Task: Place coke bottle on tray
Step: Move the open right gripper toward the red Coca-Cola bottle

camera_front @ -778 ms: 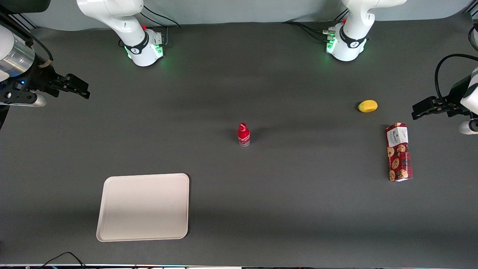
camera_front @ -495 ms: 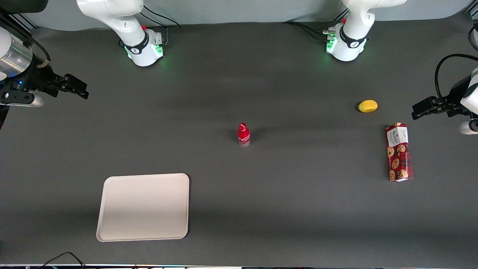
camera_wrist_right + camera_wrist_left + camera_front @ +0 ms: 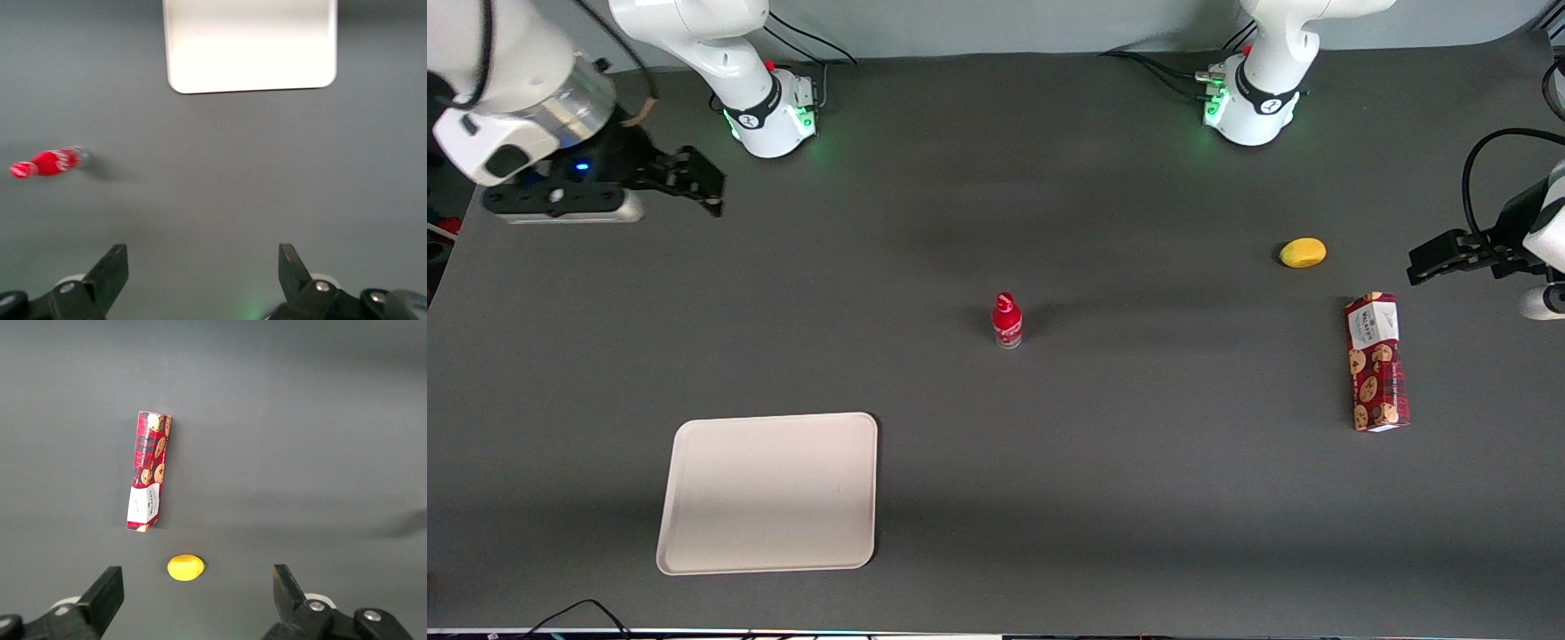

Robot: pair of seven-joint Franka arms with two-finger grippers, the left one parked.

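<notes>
The bottle (image 3: 1007, 321) stands upright on the dark table (image 3: 1120, 498), about in the middle. The tray (image 3: 769, 492) lies flat, nearer the front camera than the bottle and more toward the working arm's end. The two are well apart. The gripper (image 3: 698, 182) hangs over the table toward the working arm's end, farther from the camera than the bottle and well apart from it. A yellow lemon (image 3: 1303, 252) and a long red box (image 3: 1376, 362) lie toward the parked arm's end, near each other.

In the right wrist view, the gripper (image 3: 203, 273) has its two fingers spread wide with nothing between them. The bottle (image 3: 48, 162) and the tray (image 3: 250, 43) both show on the table, apart from each other and from the fingers.

In the left wrist view, the box (image 3: 149, 471) and the lemon (image 3: 185, 567) lie near each other, not touching.
</notes>
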